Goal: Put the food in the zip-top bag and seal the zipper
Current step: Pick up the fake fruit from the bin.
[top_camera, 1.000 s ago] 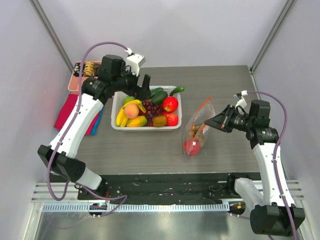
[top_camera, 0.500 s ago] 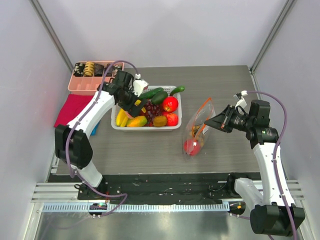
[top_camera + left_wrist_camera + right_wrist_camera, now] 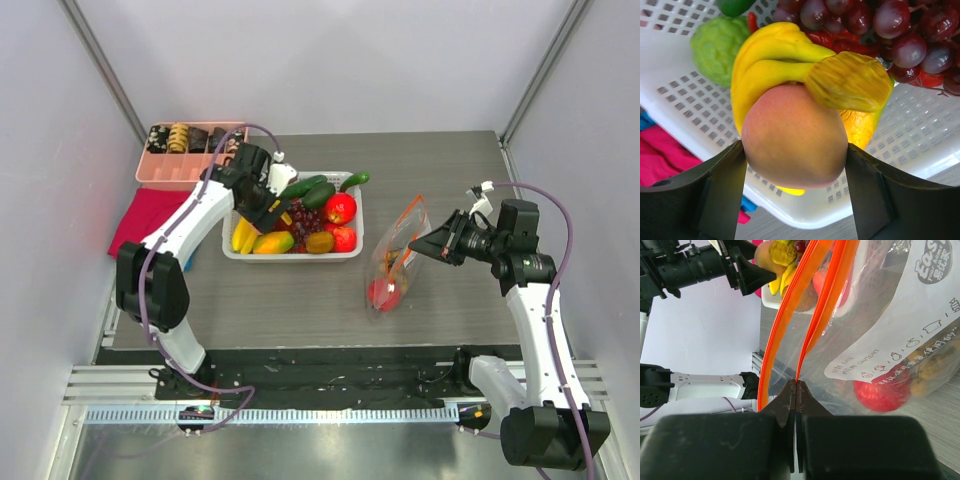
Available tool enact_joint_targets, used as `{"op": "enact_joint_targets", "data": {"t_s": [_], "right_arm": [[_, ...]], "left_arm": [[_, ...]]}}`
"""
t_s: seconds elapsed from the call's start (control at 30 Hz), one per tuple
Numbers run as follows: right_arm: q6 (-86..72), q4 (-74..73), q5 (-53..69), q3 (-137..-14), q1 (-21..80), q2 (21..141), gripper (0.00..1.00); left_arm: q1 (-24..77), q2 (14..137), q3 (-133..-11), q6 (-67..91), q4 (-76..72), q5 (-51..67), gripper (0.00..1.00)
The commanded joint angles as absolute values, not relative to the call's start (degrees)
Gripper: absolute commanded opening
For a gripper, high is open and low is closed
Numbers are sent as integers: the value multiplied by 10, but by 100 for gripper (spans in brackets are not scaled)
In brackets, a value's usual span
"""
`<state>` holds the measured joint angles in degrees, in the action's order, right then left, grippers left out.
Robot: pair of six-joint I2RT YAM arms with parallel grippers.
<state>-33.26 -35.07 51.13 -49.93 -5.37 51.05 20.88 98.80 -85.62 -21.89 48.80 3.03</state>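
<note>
Left tool [image 3: 794, 165] clasps the peach [image 3: 790, 132]; the zip-top bag [image 3: 398, 250], rim pinched by right tool [image 3: 796, 390], lies to its right.

There is one white basket [image 3: 290, 257]. Over it is one peach [image 3: 795, 145]. In it are one bunch of yellow bananas [image 3: 765, 60], one bunch of dark red grapes [image 3: 880, 25], one bumpy green fruit [image 3: 717, 47], two red round fruits [image 3: 341, 208], three long green vegetables [image 3: 318, 195] and one brown kiwi [image 3: 319, 242]. Right of the basket is one clear bag [image 3: 405, 225] with one more red fruit [image 3: 383, 292] inside. Left of the basket are one pink tray [image 3: 165, 172] and one pink cloth [image 3: 145, 215]. There are two robot arms [image 3: 185, 220].
</note>
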Motion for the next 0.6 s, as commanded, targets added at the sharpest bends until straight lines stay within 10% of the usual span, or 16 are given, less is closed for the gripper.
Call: {"op": "enact_joint_targets", "data": {"t_s": [0.0, 0.57], "right_arm": [[-323, -343, 512, -514, -53, 510, 1], [-335, -331, 521, -521, -52, 508, 1]], "left_arm": [[209, 936, -914, -215, 498, 10, 43], [373, 958, -1212, -7, 485, 233, 43]]}}
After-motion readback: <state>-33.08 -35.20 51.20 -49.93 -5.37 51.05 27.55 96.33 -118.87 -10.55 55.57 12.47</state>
